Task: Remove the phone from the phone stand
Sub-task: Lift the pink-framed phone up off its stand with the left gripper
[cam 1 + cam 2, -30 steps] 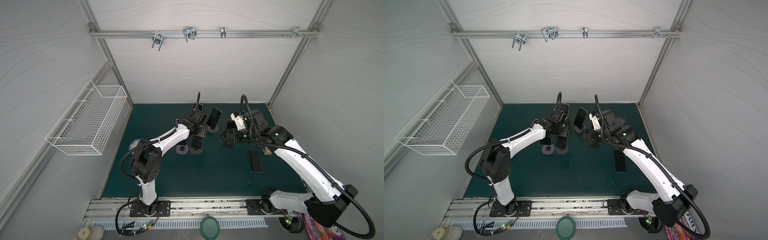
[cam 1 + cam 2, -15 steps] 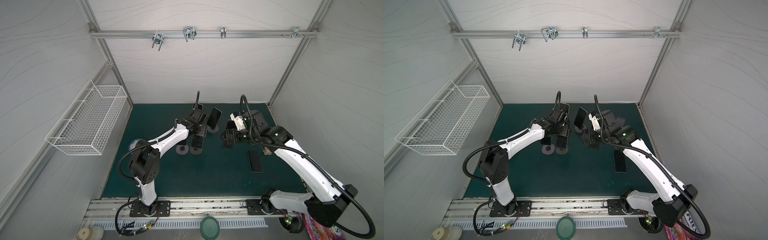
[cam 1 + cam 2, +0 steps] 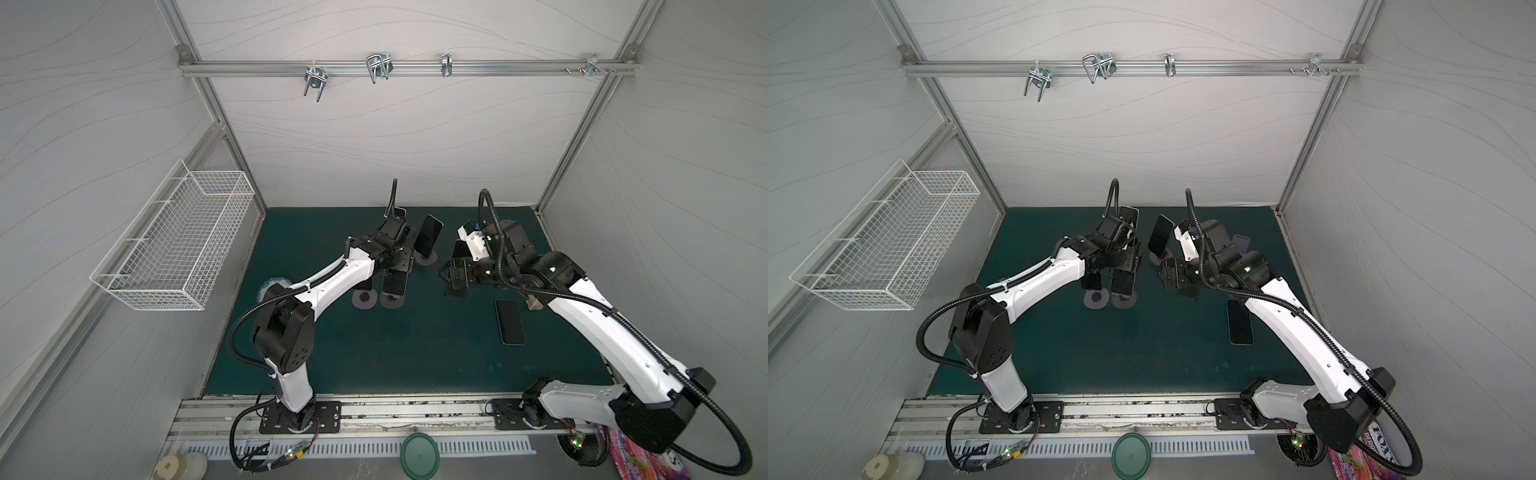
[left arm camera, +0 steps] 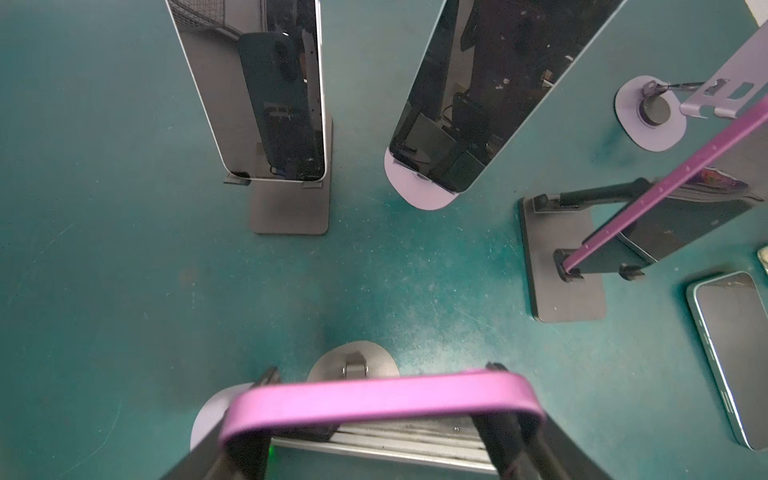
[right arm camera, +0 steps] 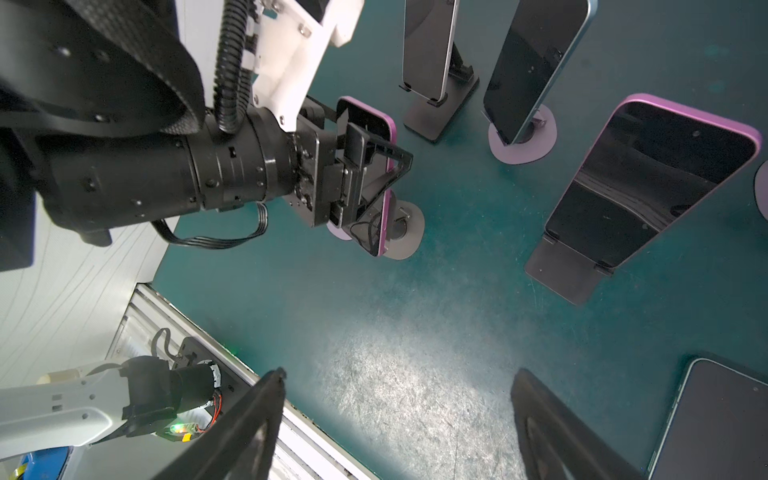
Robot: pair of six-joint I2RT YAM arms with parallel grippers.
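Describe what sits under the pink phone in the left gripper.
Under the pink phone, clamped in the left gripper, sit a grey stand base and a lilac base on the green mat. The phone hides the cradle, so contact cannot be judged.

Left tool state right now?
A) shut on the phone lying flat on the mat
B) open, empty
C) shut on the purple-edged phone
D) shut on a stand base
C: the left tool is clamped across the purple-edged phone, as both wrist views show.

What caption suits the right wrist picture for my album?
Left hand grips a pink-edged phone at its round stand; right hand open.
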